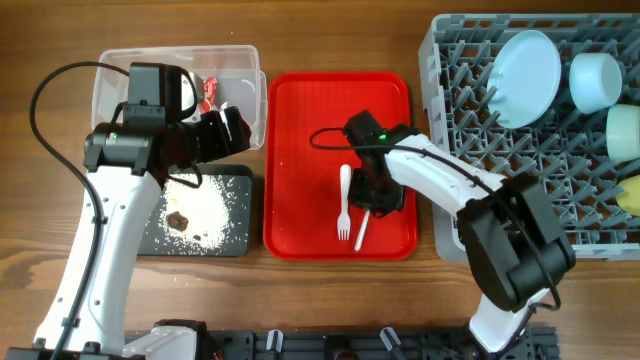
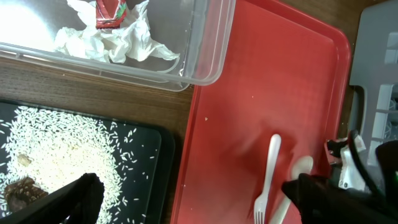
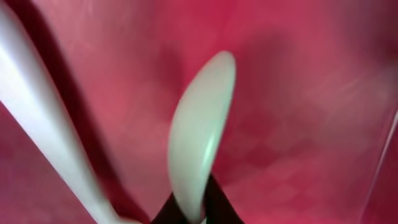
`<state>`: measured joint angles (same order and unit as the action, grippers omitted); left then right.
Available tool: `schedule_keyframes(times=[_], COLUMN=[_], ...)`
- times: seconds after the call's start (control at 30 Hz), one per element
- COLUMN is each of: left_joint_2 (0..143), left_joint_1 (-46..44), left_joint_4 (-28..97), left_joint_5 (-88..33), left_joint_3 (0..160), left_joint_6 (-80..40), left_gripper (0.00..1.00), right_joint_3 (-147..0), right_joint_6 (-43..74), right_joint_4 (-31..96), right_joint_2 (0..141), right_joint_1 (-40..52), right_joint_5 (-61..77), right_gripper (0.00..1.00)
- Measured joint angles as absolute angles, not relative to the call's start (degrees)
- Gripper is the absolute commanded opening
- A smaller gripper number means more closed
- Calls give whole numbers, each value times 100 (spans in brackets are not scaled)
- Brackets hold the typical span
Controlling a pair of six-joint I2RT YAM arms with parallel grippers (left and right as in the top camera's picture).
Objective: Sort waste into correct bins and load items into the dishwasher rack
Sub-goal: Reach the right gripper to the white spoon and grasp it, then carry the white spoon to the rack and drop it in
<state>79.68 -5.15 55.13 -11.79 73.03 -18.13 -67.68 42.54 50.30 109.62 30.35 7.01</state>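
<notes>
Four dishes sit in the dishwasher rack point(image 1: 470, 150) at the far right: a light blue plate point(image 1: 527, 75) leaning among the pegs, a light blue bowl point(image 1: 597, 80) to its right, a pale green bowl point(image 1: 625, 128) nearer, and a yellow cup point(image 1: 632, 192) at the right edge. Left of the rack lies the red tray point(image 1: 300, 150). Further left are the clear tub point(image 1: 250, 60) on the far side and the black tray point(image 1: 238, 235) on the near side.

The left gripper point(image 2: 199, 202) hangs above the gap between black tray and red tray, fingers spread wide with nothing between them. The right gripper point(image 1: 378, 198) is low over the red tray, and its blurred wrist view shows its fingers pinched on the white spoon point(image 3: 199, 143). The white fork point(image 1: 345, 205) lies just left of the spoon, on the tray.

Crumpled tissue point(image 2: 124, 37) and the red wrapper point(image 2: 111, 11) lie in the tub. Rice point(image 1: 205, 200) with a brown bit point(image 1: 178, 220) is scattered on the black tray.
</notes>
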Motion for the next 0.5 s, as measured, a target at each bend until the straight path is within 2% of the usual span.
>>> schedule_keyframes(times=[0.27, 0.4, 0.5], left_joint_2=[7968, 7968, 7968], left_joint_1=[-515, -515, -515], left_joint_4=[5513, 5513, 5513], left_joint_5=[-1179, -1179, -1179], left_joint_3=[7303, 7303, 7303], left_joint_6=[-1813, -1813, -1813], left_gripper=[100, 100, 100], right_joint_3=[-6906, -7489, -8040], right_joint_6=[3409, 2467, 1640], right_joint_4=[5199, 5878, 6095], right_joint_2=[10897, 10099, 9233], right_joint_1=[2751, 2469, 1811], right_joint_5=[762, 768, 770], right_gripper=[4, 4, 4])
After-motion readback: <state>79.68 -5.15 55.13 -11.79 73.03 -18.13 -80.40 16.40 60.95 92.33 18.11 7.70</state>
